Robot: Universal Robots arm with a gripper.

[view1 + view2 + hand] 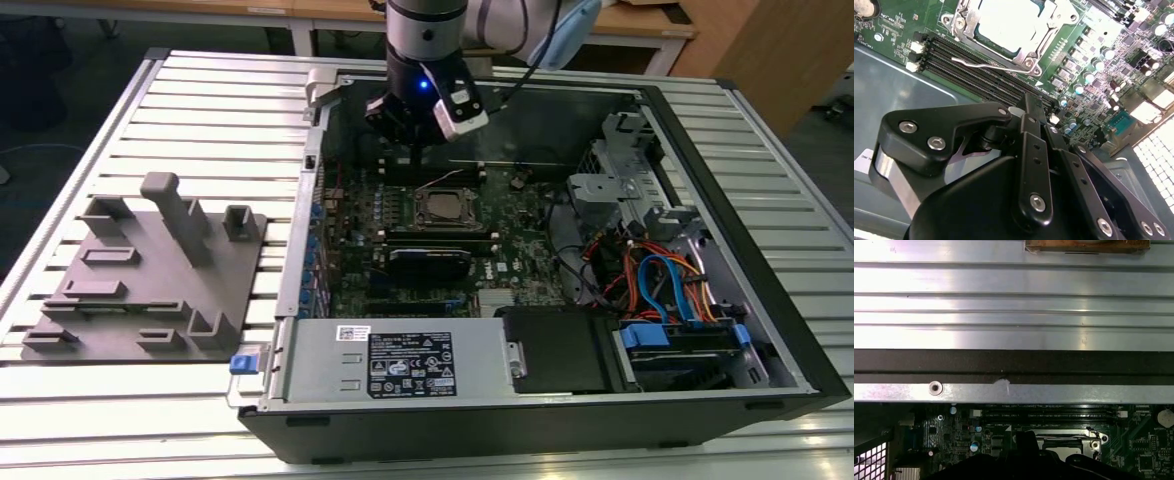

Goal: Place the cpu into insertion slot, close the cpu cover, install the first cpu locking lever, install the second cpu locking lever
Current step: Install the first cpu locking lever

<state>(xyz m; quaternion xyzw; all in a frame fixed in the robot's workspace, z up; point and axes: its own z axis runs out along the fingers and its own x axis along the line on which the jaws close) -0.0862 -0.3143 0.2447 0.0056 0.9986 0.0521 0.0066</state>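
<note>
Exterior view: one grey robot arm (427,40) reaches into one open black computer tower (747,300) lying on a slatted aluminium table (214,120). Its single black gripper (416,165) hangs over the green motherboard (514,245), near the socket and not touching it.

In the second wrist view, the gripper (1029,102) has its fingers drawn together, with nothing seen between them.

The cpu (1009,22), one small square chip with a dull silver top, sits inside the insertion slot (449,226). The cpu cover (996,51), a thin dark metal frame with a square window, lies flat around it.

One silver wire lever (989,64) slants up off the frame, out over four long black memory slots (969,67). It is not latched.

To the exterior view's left, one grey fixture plate (134,320) with upright blocks rests on the table, close beside the tower. One silver power supply box (400,362) fills the case's near corner, beside a bundle of blue and orange cables (667,280).
</note>
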